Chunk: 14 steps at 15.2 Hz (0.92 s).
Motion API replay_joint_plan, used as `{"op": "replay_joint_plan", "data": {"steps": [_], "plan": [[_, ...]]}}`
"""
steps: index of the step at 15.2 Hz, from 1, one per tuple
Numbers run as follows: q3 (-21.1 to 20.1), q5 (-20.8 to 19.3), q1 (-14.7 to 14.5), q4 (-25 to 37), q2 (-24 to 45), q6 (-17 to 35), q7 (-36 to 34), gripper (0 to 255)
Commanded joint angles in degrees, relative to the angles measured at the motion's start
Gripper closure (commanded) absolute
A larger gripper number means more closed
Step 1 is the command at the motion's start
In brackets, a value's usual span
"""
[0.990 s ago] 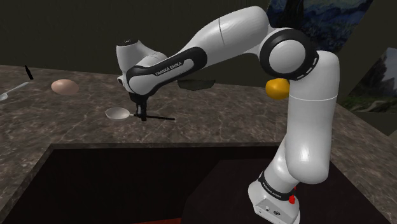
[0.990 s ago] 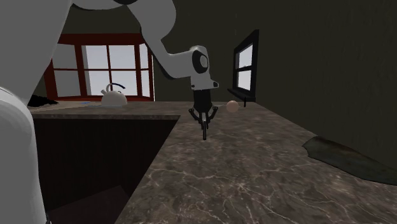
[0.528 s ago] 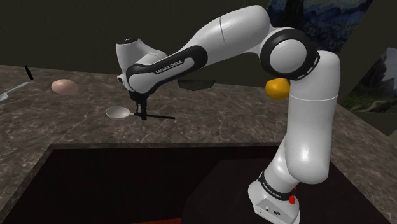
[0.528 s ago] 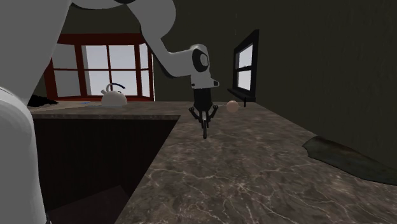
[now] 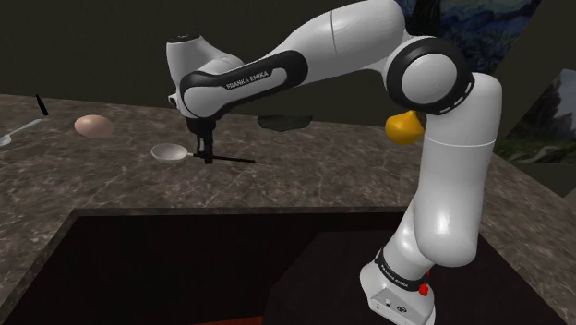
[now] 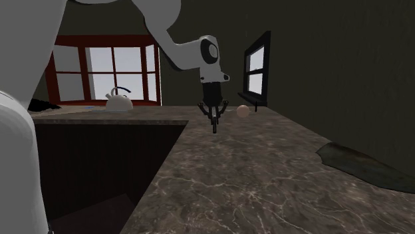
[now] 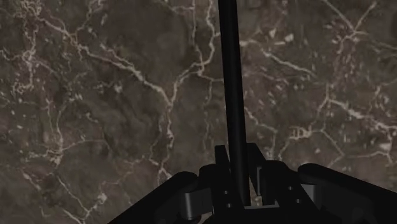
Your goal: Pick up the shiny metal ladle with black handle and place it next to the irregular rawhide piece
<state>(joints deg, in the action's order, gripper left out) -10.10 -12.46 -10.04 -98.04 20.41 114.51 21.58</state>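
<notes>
The ladle (image 5: 169,152) is clamped by its handle between the fingers (image 7: 220,159), above the worktop (image 5: 305,180) and behind the sink recess (image 5: 185,258). The rawhide piece (image 5: 94,126) lies near the worktop's far edge, well apart from the ladle, toward the shoulder view's middle. A kettle (image 6: 120,102) stands beyond the recess.

A dark, white-veined stone countertop (image 6: 266,186) wraps a deep sunken recess (image 5: 203,258) in a dim room. Daylight shows through a red-framed window (image 6: 106,66) at the far end and a black-framed window (image 6: 256,66) in the dark wall (image 6: 332,66) on the second exterior view's right.
</notes>
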Motion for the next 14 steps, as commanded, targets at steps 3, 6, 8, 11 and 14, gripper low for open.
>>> {"op": "replay_joint_plan", "data": {"steps": [3, 6, 8, 11, 14], "plan": [[-0.2, 0.4, 0.0, 1.5, -1.1, -2.6, 0.4, 255], [-0.3, 0.7, 0.0, 2.9, -1.8, -4.6, 0.8, 255], [-0.3, 0.8, -0.1, 3.9, -2.1, -6.0, 1.0, 255], [-0.4, 1.0, -0.1, 5.5, -2.6, -8.0, 1.4, 255], [0.4, 1.9, 2.2, -2.1, -8.1, -5.3, 4.1, 255]]}}
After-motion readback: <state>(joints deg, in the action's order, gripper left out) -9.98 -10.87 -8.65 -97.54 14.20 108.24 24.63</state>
